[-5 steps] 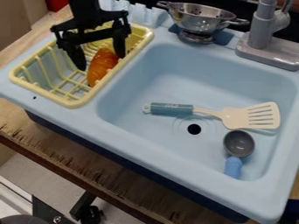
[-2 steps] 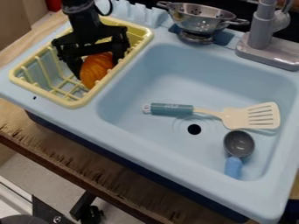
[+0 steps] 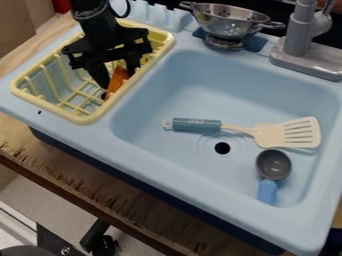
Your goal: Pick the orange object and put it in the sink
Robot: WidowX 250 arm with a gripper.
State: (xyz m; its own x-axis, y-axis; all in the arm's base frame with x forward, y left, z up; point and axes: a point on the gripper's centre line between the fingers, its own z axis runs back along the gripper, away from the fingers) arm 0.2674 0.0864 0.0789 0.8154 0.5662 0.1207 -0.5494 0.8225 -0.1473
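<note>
The black gripper (image 3: 119, 79) hangs down into the yellow dish rack at the upper left, its fingers shut on the orange object (image 3: 118, 79). A narrow strip of orange shows between the two fingers, near the rack's side facing the basin; the rest of it is hidden by them. It is low in the rack, and I cannot tell whether it touches the bottom. The light blue sink (image 3: 167, 100) lies to the right of the rack.
The yellow rack's rim (image 3: 85, 119) borders the sink. In the basin lie a spatula (image 3: 267, 134) and a grey scoop with blue handle (image 3: 273, 164). A metal colander (image 3: 230, 21) and grey faucet (image 3: 298, 35) stand behind.
The gripper is lower in the rack than a second ago, and its fingers have come closer together around the orange object, which has turned and shows a narrower side.
</note>
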